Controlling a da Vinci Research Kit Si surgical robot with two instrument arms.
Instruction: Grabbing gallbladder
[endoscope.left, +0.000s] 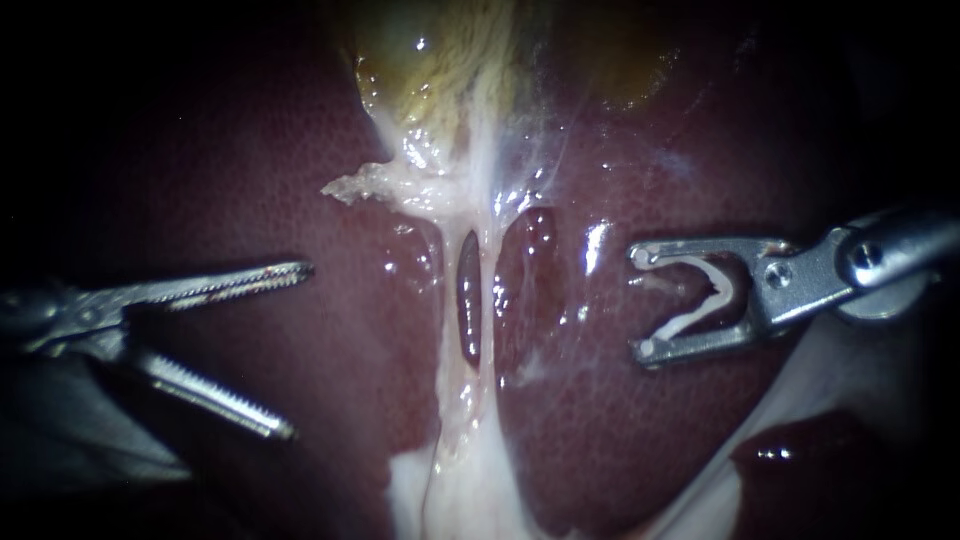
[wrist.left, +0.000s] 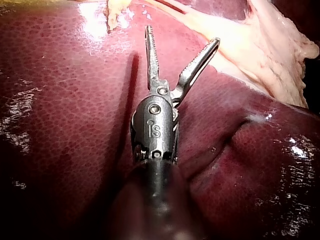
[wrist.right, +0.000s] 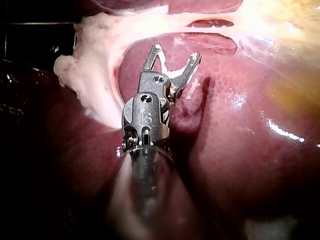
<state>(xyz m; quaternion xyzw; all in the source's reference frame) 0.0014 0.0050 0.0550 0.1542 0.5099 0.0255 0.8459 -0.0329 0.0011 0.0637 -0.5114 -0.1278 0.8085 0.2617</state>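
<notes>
Endoscope view puts the yellow-green, glistening gallbladder (endoscope.left: 435, 60) at the far middle, bedded in the dark red liver (endoscope.left: 250, 150). A pale white band of tissue (endoscope.left: 478, 235) runs from it toward the near side. My left instrument (endoscope.left: 298, 350) hangs over the liver on the left, its toothed claw spread wide and empty, well apart from the gallbladder. My right instrument (endoscope.left: 641, 302) sits right of the band. Its claw is wide too, but a white V-shaped clip (endoscope.left: 712, 298) is seated between both halves.
</notes>
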